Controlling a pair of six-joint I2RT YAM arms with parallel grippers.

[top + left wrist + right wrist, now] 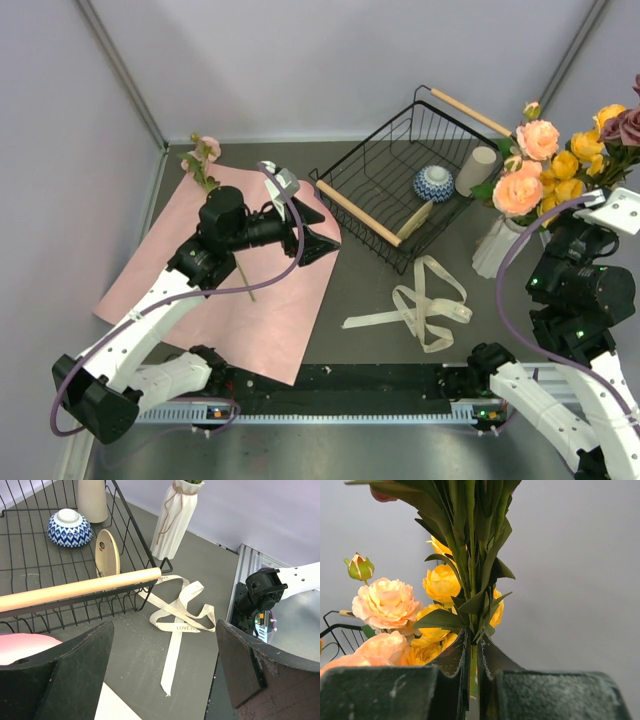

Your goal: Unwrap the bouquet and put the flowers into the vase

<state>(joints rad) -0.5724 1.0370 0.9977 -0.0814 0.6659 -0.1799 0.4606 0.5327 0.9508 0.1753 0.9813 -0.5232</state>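
Note:
The bouquet's lilac-pink wrapping paper [225,275] lies spread flat at the left, with one pink-bloomed flower stem [207,165] on it. My left gripper [312,238] hovers over the paper's right edge, open and empty [165,675]. The white ribbed vase [497,246] stands at the right [175,520] and holds peach and yellow flowers [530,170]. My right gripper [598,195] is beside the vase, shut on a bunch of green stems [474,645] that rise to mauve roses [626,125]. Peach blooms [385,602] and yellow blooms [441,582] show behind the stems.
The untied cream ribbon [425,300] lies on the table between the arms [180,615]. A black wire basket [375,175] with wooden handles holds a blue-and-white bowl [433,183], a cream cup [477,170] and a wooden disc [107,552]. Grey walls enclose the table.

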